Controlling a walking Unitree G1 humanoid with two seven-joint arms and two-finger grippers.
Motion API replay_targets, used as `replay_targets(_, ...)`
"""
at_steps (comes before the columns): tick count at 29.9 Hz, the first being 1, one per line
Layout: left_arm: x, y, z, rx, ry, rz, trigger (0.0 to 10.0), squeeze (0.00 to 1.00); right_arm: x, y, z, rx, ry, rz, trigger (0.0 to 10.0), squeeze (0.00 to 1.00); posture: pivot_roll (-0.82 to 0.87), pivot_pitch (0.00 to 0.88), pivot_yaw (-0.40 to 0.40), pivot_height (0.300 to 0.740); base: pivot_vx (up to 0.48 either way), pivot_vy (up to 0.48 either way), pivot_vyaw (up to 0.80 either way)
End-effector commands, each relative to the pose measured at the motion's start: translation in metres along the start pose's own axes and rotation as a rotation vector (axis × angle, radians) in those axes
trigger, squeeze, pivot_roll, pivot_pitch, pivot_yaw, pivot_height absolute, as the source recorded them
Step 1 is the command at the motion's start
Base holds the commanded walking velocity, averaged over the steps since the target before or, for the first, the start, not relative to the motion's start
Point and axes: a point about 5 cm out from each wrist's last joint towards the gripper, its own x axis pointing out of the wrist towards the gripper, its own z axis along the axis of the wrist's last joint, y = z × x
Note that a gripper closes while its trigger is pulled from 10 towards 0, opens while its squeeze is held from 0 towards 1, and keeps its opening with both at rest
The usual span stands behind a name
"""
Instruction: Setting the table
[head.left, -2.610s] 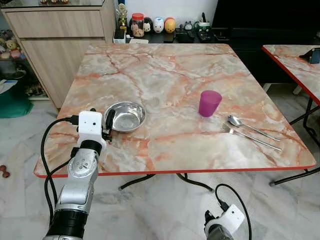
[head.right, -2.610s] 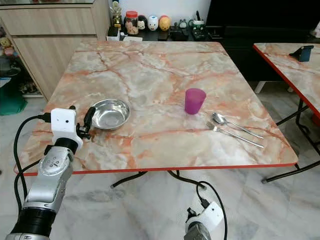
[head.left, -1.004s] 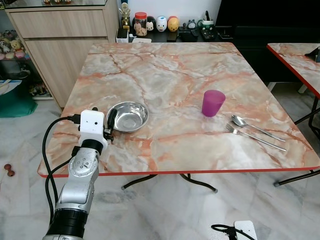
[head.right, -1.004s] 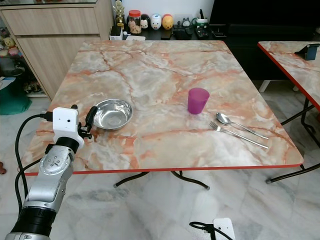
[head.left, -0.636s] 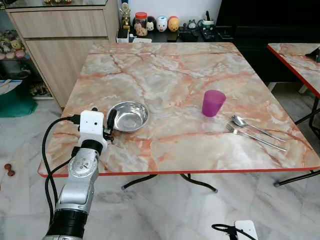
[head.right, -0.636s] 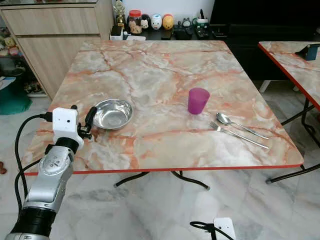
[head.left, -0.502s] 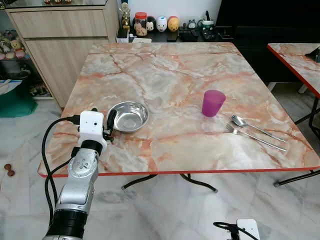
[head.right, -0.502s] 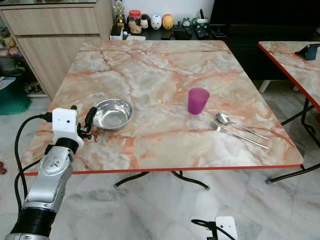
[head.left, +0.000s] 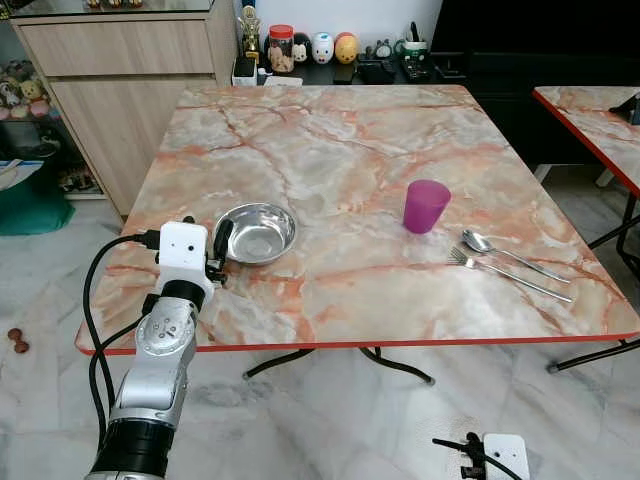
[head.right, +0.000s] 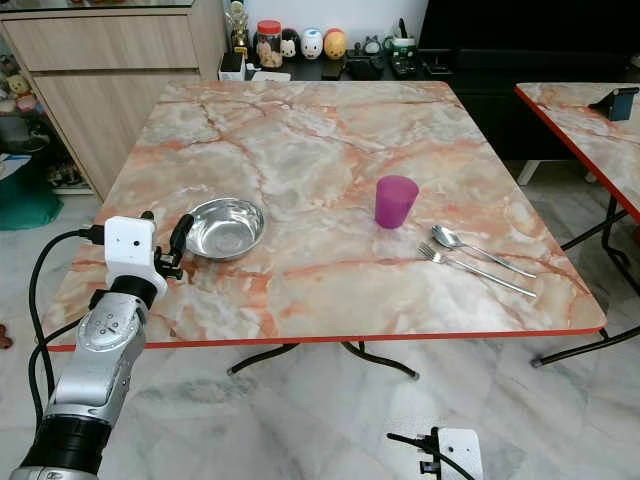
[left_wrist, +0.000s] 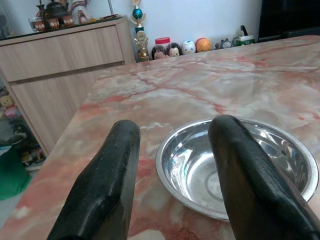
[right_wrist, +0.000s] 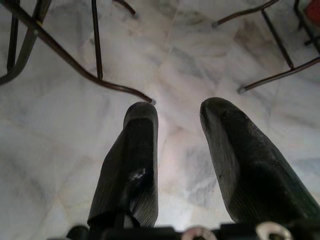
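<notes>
Near the marble table's (head.left: 330, 160) front-left edge, the left gripper (left_wrist: 172, 145) is held spread wide just short of the steel bowl (head.left: 257, 232), presumably lined up for grasping its rim, while the right gripper (right_wrist: 177, 150) is moving, parted, above the floor.

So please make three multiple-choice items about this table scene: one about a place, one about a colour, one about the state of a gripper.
1. Where does the steel bowl stand on the marble table?
A. at the far right corner
B. near the front left, by the left gripper
C. between cup and fork

2. What colour is the cup?
A. purple
B. green
C. white

3. How are the left gripper's fingers?
A. shut on the spoon
B. shut on the cup
C. open, at the bowl's near rim

Answers:
1 B, the bowl sits just ahead of the left arm.
2 A, its wall is plainly purple.
3 C, the left wrist view shows a wide gap, nothing clamped.
</notes>
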Motion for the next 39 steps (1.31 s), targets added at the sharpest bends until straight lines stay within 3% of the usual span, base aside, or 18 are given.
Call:
replay_targets(1,-0.002,0.0,0.001,0.005,-0.004,-0.002,10.0,0.0,-0.002,-0.002,0.0,-0.019,-0.019,-0.006,10.0,0.0,-0.02,0.0,-0.038,0.74,0.0,0.0,0.0)
replay_targets(2,-0.002,0.0,0.002,0.005,-0.005,-0.001,10.0,0.0,-0.002,-0.002,0.001,-0.029,-0.025,-0.009,10.0,0.0,-0.02,0.0,-0.038,0.74,0.0,0.0,0.0)
replay_targets(4,-0.002,0.0,0.001,0.005,-0.005,0.0,10.0,0.0,-0.008,0.01,0.017,0.073,-0.132,0.005,10.0,0.0,-0.03,0.0,-0.039,0.74,0.0,0.0,0.0)
replay_targets(6,-0.002,0.0,0.002,0.004,-0.006,0.0,10.0,0.0,-0.012,0.003,0.037,0.06,-0.245,-0.019,10.0,0.0,-0.03,0.0,-0.039,0.74,0.0,0.0,0.0)
replay_targets(15,-0.001,0.0,0.002,0.004,-0.008,-0.003,10.0,0.0,-0.014,-0.003,0.068,0.017,-0.404,-0.09,10.0,0.0,-0.03,0.0,-0.036,0.74,0.0,0.0,0.0)
replay_targets(21,0.0,0.0,0.001,0.006,-0.006,-0.003,10.0,0.0,-0.014,-0.005,0.079,0.02,-0.414,-0.098,10.0,0.0,-0.03,0.0,-0.035,0.74,0.0,0.0,0.0)
replay_targets(28,-0.001,0.0,0.002,0.006,-0.007,0.0,10.0,0.0,-0.017,-0.005,0.052,0.052,-0.267,-0.111,10.0,0.0,-0.02,0.0,-0.04,0.74,0.0,0.0,0.0)
replay_targets(33,0.0,-0.001,0.002,0.007,-0.008,-0.004,10.0,0.0,-0.025,-0.011,-0.005,0.043,0.055,-0.181,10.0,0.0,-0.02,0.0,-0.04,0.74,0.0,0.0,0.0)
replay_targets(39,0.001,-0.001,0.002,0.005,-0.008,-0.002,10.0,0.0,-0.026,-0.018,-0.027,0.05,0.201,-0.199,10.0,0.0,-0.02,0.0,-0.04,0.74,0.0,0.0,0.0)
